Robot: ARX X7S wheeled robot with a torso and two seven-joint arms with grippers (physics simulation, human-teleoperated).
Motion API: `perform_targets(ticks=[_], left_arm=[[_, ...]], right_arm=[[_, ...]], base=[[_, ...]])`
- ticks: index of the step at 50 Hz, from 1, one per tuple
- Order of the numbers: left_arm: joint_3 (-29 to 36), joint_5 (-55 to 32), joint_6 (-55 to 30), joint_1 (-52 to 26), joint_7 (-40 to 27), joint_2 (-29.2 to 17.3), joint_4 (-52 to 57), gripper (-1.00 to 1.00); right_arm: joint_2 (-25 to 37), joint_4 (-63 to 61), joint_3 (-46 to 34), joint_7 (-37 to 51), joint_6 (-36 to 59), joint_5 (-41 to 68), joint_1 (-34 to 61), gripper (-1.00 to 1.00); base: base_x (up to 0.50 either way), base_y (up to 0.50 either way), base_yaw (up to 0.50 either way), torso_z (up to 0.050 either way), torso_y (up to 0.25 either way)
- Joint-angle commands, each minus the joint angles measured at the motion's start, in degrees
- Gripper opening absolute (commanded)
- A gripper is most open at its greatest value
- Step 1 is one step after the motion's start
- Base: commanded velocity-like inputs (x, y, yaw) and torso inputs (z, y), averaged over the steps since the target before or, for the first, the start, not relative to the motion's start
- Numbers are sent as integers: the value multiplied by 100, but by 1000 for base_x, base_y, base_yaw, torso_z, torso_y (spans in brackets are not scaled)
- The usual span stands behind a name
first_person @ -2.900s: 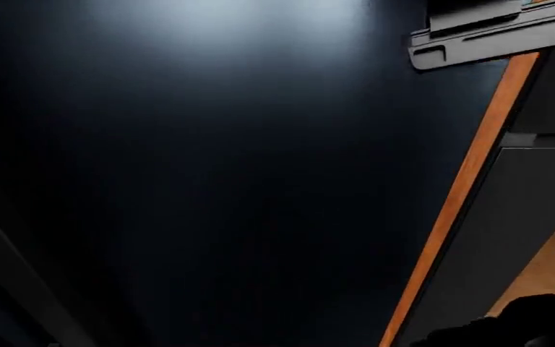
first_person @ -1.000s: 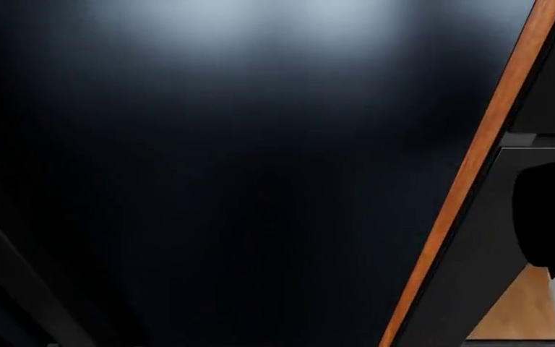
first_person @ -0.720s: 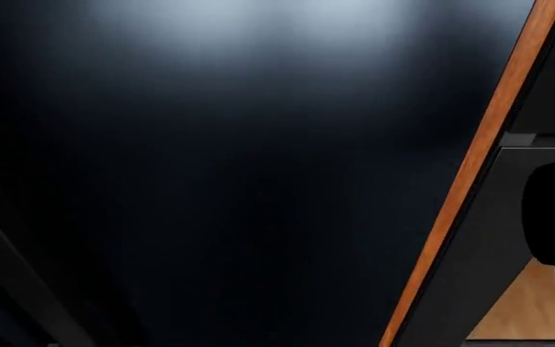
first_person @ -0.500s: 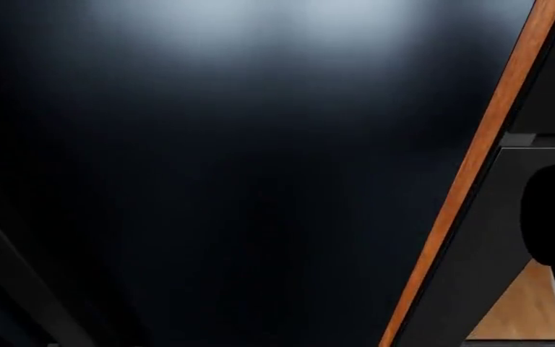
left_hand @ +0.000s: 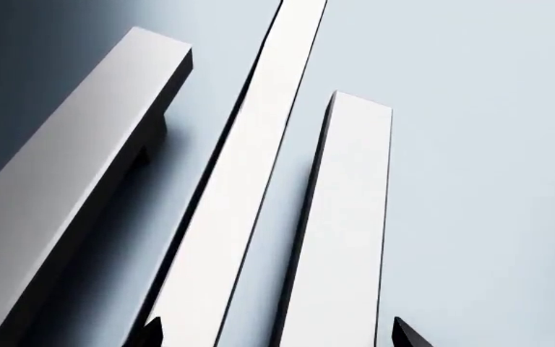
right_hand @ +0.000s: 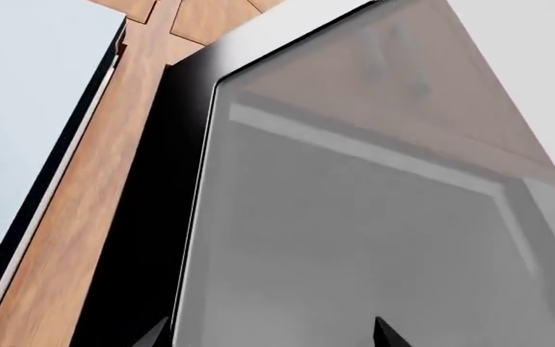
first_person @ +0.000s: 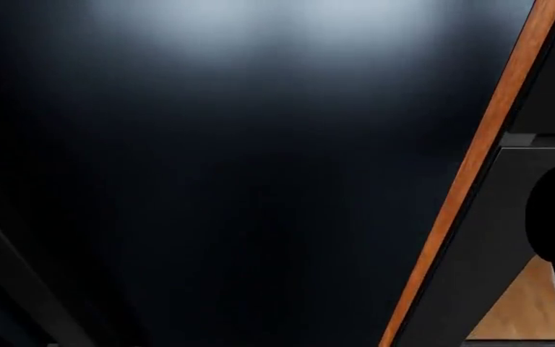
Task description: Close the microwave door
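Microwave door (right_hand: 355, 238), with its grey glass window, fills the right wrist view just ahead of the right end effector (right_hand: 272, 336), whose two dark fingertips stand apart, holding nothing. Left end effector (left_hand: 277, 336), likewise spread, faces pale cabinet handles (left_hand: 340, 217).
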Motion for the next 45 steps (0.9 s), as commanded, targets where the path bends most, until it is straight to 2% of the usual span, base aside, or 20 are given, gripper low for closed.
perform_targets(ticks=[1,19,45], left_arm=[[-62,45,32,-8,-58,-20,-16,100],[-39,59,85,27,-95,-72,-9,100],[50,136,160,57,-109,-113,-1,100]], right_arm=[[40,273,318,118,-113,236,1,100],[56,632,857,303,-336,664,-42,100],[205,838,1220,340,-300,813,-84,100]], base=[[0,0,0,0,0],[0,0,0,0,0],[0,0,0,0,0]])
